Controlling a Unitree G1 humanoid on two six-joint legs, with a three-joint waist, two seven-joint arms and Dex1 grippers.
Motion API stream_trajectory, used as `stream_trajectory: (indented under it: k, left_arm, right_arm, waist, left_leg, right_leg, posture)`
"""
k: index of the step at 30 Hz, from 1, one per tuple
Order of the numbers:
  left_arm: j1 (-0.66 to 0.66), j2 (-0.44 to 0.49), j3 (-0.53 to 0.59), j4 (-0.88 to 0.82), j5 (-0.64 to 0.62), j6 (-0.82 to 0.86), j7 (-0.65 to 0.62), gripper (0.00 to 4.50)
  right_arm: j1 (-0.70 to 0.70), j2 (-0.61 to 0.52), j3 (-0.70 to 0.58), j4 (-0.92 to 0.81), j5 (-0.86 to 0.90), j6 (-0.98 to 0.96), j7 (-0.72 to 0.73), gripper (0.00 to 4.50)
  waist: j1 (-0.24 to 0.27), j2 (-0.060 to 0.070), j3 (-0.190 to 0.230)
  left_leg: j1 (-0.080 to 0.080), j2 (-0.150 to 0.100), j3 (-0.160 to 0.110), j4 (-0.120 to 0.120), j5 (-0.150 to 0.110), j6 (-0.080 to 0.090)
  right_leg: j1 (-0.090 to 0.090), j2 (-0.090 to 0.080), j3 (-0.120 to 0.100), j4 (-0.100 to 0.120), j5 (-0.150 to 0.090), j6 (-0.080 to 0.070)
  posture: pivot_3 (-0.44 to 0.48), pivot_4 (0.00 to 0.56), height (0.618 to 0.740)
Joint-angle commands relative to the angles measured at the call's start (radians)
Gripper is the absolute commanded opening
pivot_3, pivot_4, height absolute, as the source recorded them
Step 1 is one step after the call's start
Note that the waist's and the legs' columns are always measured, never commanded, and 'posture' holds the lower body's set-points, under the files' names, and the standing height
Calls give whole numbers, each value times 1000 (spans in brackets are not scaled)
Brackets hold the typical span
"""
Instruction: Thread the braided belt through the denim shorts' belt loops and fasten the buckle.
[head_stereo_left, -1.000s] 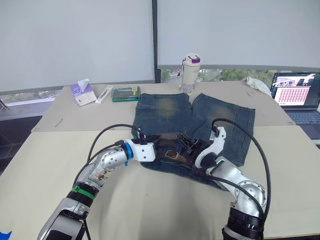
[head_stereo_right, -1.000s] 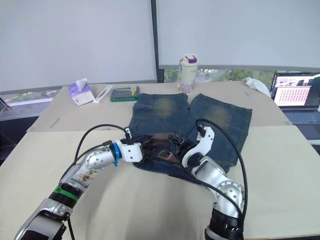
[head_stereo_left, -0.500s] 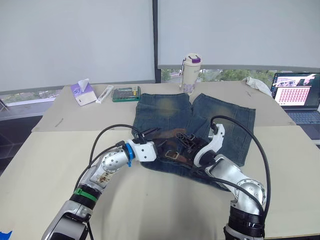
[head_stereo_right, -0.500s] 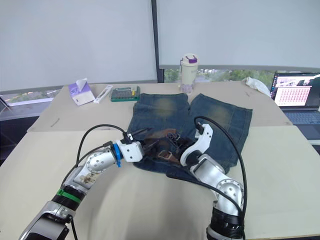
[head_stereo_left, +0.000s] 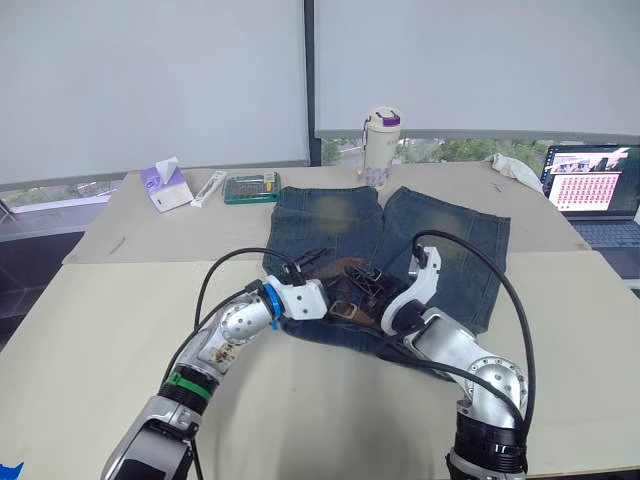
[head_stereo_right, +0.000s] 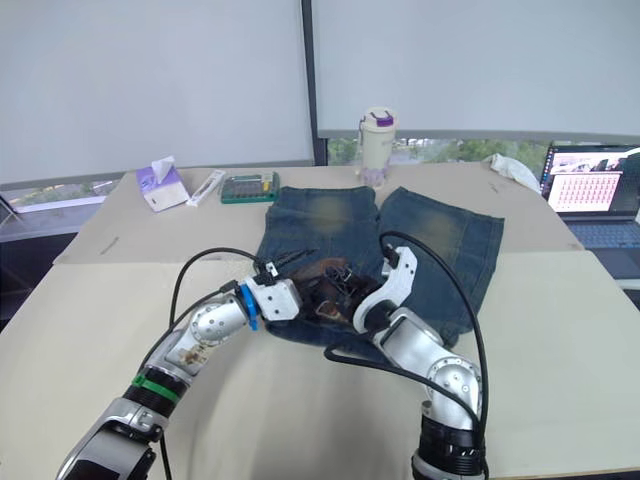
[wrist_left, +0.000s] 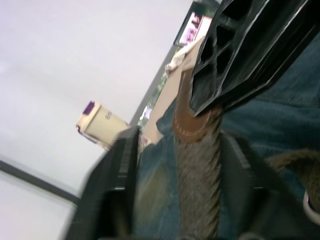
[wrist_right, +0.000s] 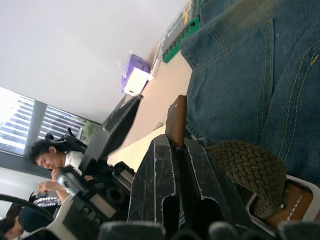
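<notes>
Your left gripper (head_stereo_left: 322, 262) has slid in over the shorts (head_stereo_left: 440, 235) mid-table, fingers apart around the belt (wrist_left: 196, 175), while your right gripper (wrist_right: 176, 145) has just closed on its tip, so threading isn't finished.

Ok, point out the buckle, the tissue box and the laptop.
buckle (head_stereo_left: 345, 311): left eye view, on its metal frame at the shorts' waist.
tissue box (head_stereo_left: 166, 188): left eye view, on its purple side.
laptop (head_stereo_left: 592, 181): left eye view, on its lit screen.
</notes>
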Motion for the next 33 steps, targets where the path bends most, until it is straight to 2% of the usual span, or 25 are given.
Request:
stream_trajectory:
  k: [1,2,3,8,10,11,14,16,18,24,33]
  left_arm:
    - [-22,1,9,-12,0,-23,17,707]
    - [-23,2,9,-8,2,-23,18,283]
    - [-23,4,9,-6,5,-23,19,92]
    - [-18,9,10,0,6,-16,11,33]
    - [-13,11,12,1,-9,-8,-5,0]
    - [-11,12,13,1,-15,-5,-12,0]
    - [-11,22,18,9,-38,0,-32,0]
    - [-10,27,21,15,-50,3,-41,0]
    - [-13,35,30,35,-67,11,-51,0]
    - [-17,47,36,63,-83,17,-71,0]
    - [-16,42,47,71,-101,38,-79,0]
  right_arm:
    - [1,-9,13,-37,36,-29,-5,0]
    - [1,-12,15,-36,39,-32,-6,0]
    - [2,-14,16,-36,42,-35,-7,0]
    - [10,-71,41,-60,13,-43,45,0]
    - [17,-168,70,-108,-60,-62,166,807]
    - [24,-243,105,-135,-136,-74,229,1054]
    - [58,-586,337,-168,-525,-187,437,2126]
    - [74,-719,440,-152,-690,-284,532,2799]
    - [67,-787,508,-111,-820,-364,593,2799]
    - [49,-804,597,-19,-1041,-454,693,2799]
    - [64,-717,597,-13,-1140,-420,775,2799]
  waist:
    - [1,0,0]
    - [1,0,0]
    - [1,0,0]
    - [1,0,0]
    - [3,0,0]
    - [4,0,0]
    - [5,0,0]
    - [5,0,0]
    - [-1,-1,0]
    - [1,-1,0]
    - [8,-1,0]
  left_leg:
    - [0,0,0,0,0,0]
    - [0,0,0,0,0,0]
    - [0,0,0,0,0,0]
    - [0,0,0,0,0,0]
    - [0,-1,0,0,0,0]
    - [0,-1,0,0,0,0]
    - [0,-2,1,1,0,0]
    - [0,-3,1,1,0,0]
    - [0,-1,0,1,0,0]
    - [0,0,1,1,0,0]
    - [0,-1,1,2,0,0]
  right_leg:
    - [0,0,0,0,0,0]
    - [0,0,0,0,0,0]
    - [0,0,0,0,0,0]
    - [0,0,0,0,0,0]
    - [0,0,0,0,0,0]
    - [0,0,0,-1,0,0]
    - [1,0,0,-3,-1,1]
    - [3,-1,-2,-10,-4,6]
    - [3,0,-3,-11,-5,9]
    - [3,1,-2,-10,-1,2]
    - [3,0,-1,-11,-1,1]
  posture:
    - [0,150,740]
    - [0,150,740]
    - [0,150,740]
    - [0,150,740]
    - [0,150,740]
    - [0,150,740]
    - [0,150,740]
    - [0,150,740]
    - [0,150,740]
    - [0,150,740]
    - [0,150,740]
